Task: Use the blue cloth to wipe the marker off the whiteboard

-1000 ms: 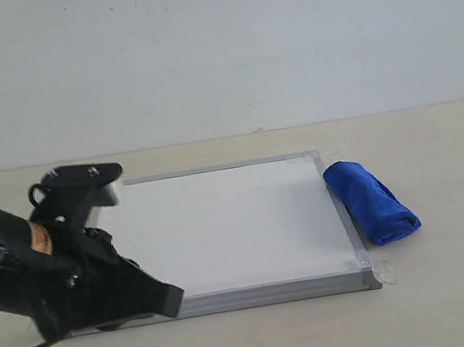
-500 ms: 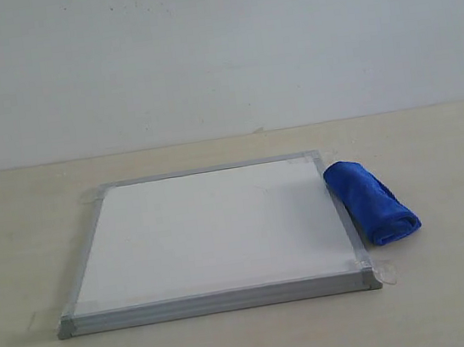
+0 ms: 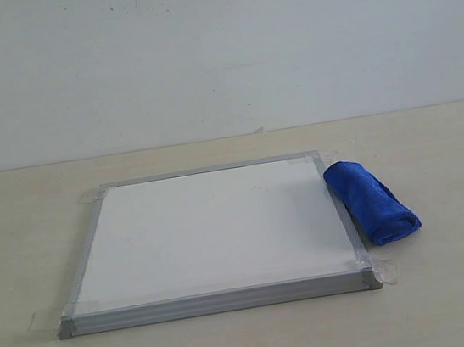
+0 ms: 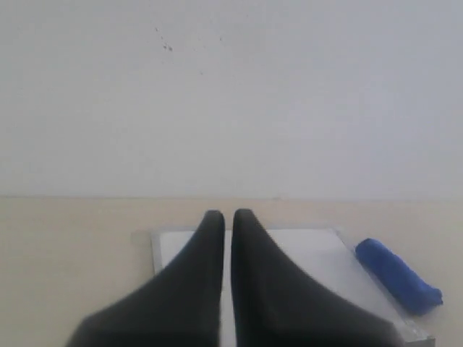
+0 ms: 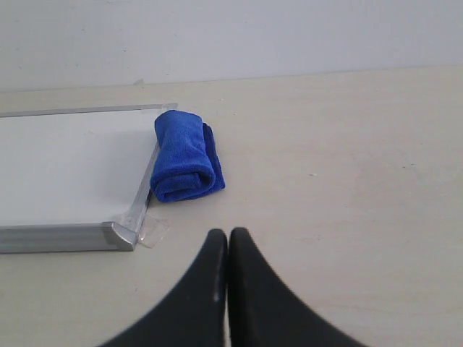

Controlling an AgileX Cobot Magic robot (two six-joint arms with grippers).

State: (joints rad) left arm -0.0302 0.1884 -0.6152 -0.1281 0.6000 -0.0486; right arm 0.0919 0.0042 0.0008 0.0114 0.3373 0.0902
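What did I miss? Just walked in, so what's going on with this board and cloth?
Nothing is being handled right now. The whiteboard lies flat on the table, and no red marker line shows on it in these views. The blue cloth sits rolled up against the board's right-hand frame in the exterior view, untouched. The left gripper and right gripper are both shut and empty, touching neither.

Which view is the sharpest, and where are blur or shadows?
Exterior view: even, soft light, a faint shadow beside the whiteboard. Left wrist view: hazy throughout, the left gripper a dark blur. Right wrist view: sharpest, the blue cloth crisp, the right gripper out of focus.
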